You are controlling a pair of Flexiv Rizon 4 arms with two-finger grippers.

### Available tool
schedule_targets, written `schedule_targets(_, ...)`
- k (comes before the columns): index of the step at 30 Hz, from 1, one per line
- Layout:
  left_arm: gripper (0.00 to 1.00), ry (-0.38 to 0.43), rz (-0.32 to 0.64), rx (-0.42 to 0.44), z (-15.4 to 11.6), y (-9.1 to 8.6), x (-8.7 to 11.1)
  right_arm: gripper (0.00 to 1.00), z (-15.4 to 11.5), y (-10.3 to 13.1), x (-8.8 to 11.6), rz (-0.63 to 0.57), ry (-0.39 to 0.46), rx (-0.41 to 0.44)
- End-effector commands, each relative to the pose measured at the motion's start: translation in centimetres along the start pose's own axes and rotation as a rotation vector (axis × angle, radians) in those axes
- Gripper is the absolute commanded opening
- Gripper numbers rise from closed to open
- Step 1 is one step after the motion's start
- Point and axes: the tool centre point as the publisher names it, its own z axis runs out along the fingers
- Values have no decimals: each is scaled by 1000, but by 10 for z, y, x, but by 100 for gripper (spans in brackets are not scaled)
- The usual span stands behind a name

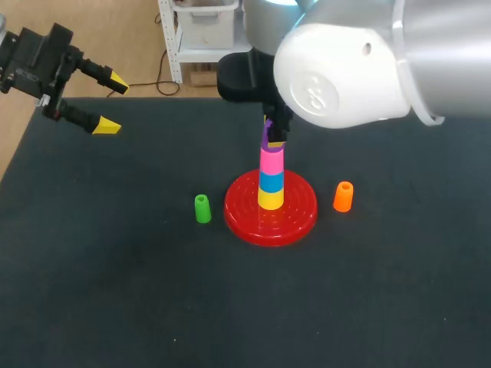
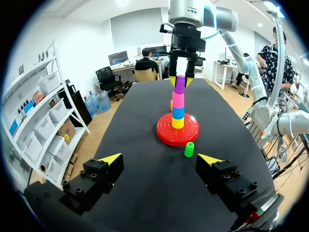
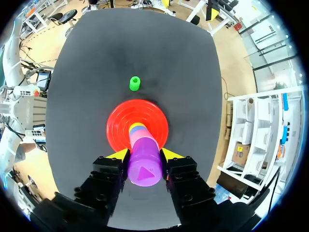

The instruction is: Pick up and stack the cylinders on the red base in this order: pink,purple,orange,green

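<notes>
1. Right gripper (image 3: 144, 154) is clamped on the purple cylinder (image 3: 144, 166), yellow tips on either side, directly over the tower at mid-frame in the head view.
2. Purple sits at the top, meeting the pink cylinder (image 1: 271, 161). Whether it is fully seated, I cannot tell.
3. Below pink come a blue cylinder (image 1: 270, 182) and a yellow cylinder (image 1: 270, 199) on the red base (image 1: 303, 215). That's a tall, thin column!
4. Biggest risk: letting go while purple is off-centre or tilted. It would likely slide off and roll across the table.
5. Second risk: any sideways drag as the fingers part or lift. One tip catching could tip the whole tower.
6. Pressing down too hard could skew the pieces underneath.
7. Orange cylinder (image 1: 344, 196) waits just right of the base and the green cylinder (image 1: 202, 208) just left, so a falling piece could knock either away.
8. Left gripper (image 1: 112, 103) hangs wide and empty at upper left, well clear.
</notes>
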Motion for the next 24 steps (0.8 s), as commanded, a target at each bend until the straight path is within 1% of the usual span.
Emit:
schedule_targets(1,100,0,1,1,0,0,1,0,9,0,0,3,0,-7)
schedule_targets(4,100,0,1,1,0,0,1,0,10,0,1,15,-12,-20)
schedule_targets(12,100,0,1,1,0,0,1,0,17,0,4,31,-10,-32)
schedule_targets(24,100,0,1,1,0,0,1,0,21,0,-1,19,2,-42)
